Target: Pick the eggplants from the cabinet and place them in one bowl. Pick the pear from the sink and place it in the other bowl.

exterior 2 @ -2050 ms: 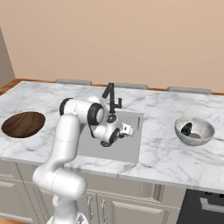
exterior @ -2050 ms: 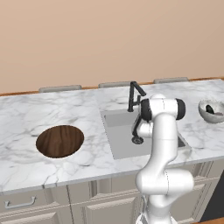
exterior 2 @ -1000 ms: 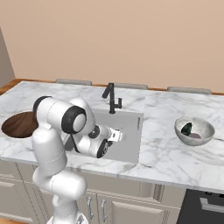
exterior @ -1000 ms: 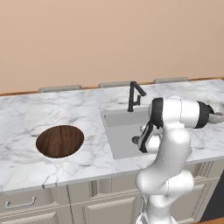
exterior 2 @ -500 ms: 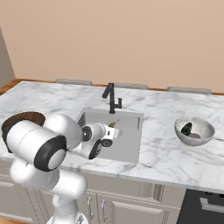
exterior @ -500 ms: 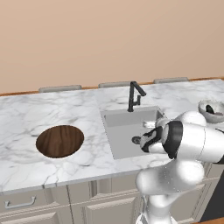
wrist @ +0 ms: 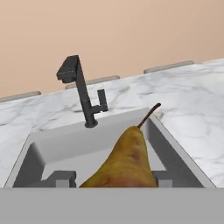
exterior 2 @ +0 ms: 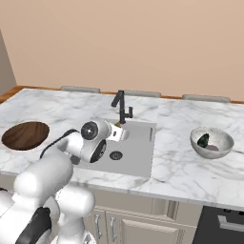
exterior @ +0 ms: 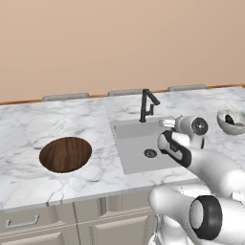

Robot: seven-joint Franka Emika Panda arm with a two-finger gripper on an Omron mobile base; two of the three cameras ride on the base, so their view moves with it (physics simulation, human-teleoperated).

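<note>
My gripper point(wrist: 113, 178) is shut on the pear point(wrist: 124, 159), a brown-yellow fruit whose stem points away from the hand. It hangs over the sink point(wrist: 57, 146). From the base the gripper point(exterior: 166, 124) sits above the sink point(exterior: 136, 160), right of the faucet point(exterior: 146, 103). A round wooden bowl point(exterior: 65, 154) rests on the counter to the left. A grey bowl point(exterior 2: 220, 141) on the right holds a dark eggplant point(exterior 2: 204, 140). The gripper point(exterior 2: 122, 133) shows in the right base view just below the faucet point(exterior 2: 121, 107).
The marble counter point(exterior: 28, 131) runs along a tan wall. The black faucet point(wrist: 83, 92) stands at the sink's back edge, close to the hand. My own white arm bulks large in front of the sink. Cabinet fronts point(exterior 2: 171, 226) line the counter's underside.
The arm has swung its elbow out toward the cameras. The hand has come up from the sink basin with the pear in it.
</note>
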